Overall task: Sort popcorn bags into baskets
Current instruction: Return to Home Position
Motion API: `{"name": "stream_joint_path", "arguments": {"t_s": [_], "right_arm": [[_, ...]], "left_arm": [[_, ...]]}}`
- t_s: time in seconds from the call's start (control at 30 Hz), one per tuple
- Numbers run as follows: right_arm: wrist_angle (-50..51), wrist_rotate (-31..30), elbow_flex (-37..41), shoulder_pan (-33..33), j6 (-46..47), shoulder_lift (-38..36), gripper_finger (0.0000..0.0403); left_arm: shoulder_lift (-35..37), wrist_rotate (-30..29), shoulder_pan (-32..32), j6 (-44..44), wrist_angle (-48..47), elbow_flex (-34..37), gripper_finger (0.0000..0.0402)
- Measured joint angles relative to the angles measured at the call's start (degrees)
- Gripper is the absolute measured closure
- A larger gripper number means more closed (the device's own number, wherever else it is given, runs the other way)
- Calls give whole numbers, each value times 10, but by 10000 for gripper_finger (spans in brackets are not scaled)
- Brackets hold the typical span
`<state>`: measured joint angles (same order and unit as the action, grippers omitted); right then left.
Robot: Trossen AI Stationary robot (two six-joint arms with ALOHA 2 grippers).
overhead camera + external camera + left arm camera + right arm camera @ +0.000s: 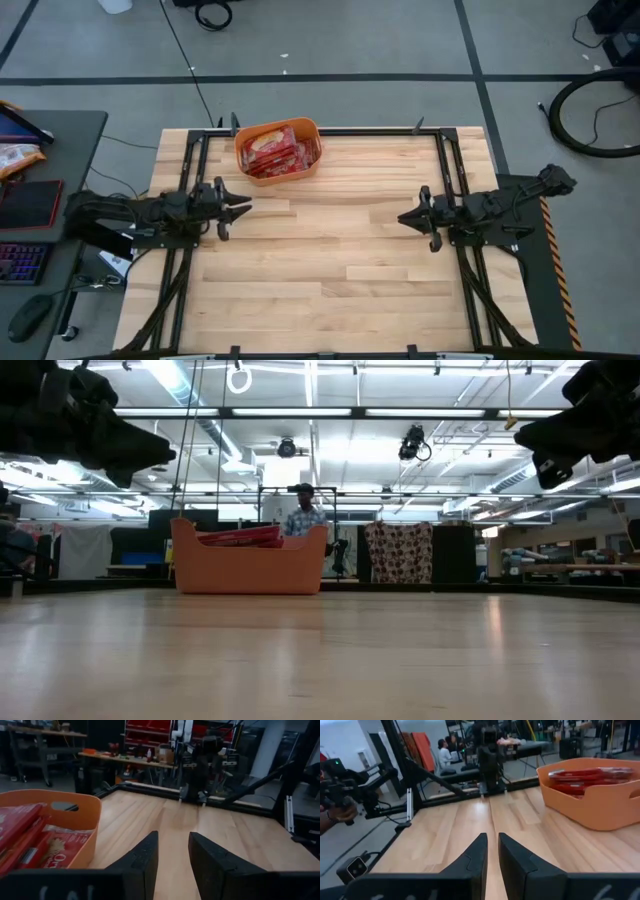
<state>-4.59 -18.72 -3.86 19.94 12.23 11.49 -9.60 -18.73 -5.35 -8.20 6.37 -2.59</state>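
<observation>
High view, contents listed by size:
- Wooden table (330, 260): pale plank top fills the centre of the frame, with a dark frame along its edges.
- Left arm: lies along the left edge of the table at mid-height. The left gripper (243, 208) points toward the frame's centre, over bare wood. In the left wrist view its claw (172, 836) stands slightly parted, a clear gap between the two fingers and nothing in it.
- Right arm: lies along the right edge of the table, mirroring the other arm. The right gripper (404, 217) also points toward the centre, well apart from the left one. In the right wrist view its claw (493, 837) shows only a thin slit of table between the fingers and holds nothing.
- Orange basket (239, 155): sits at the top edge of the table, left of centre and nearer the left arm. In the low view it stands at left of centre (250, 572), flat on the wood.
- Popcorn bags (278, 152): red packets all piled inside the basket. Their top edges rise just above the rim in the low view (240, 536).
- Grey side desk (60, 130): at the far left, carrying a keyboard (20, 265).
- Person (302, 515): in the low view, in the room behind the basket.
</observation>
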Motion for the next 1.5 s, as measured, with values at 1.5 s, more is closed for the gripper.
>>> {"name": "stream_joint_path", "arguments": {"t_s": [1.5], "right_arm": [[-48,-102,35,-25,-137,-112,354]], "left_arm": [[14,-25,-45,-121,-19,21,363]]}}
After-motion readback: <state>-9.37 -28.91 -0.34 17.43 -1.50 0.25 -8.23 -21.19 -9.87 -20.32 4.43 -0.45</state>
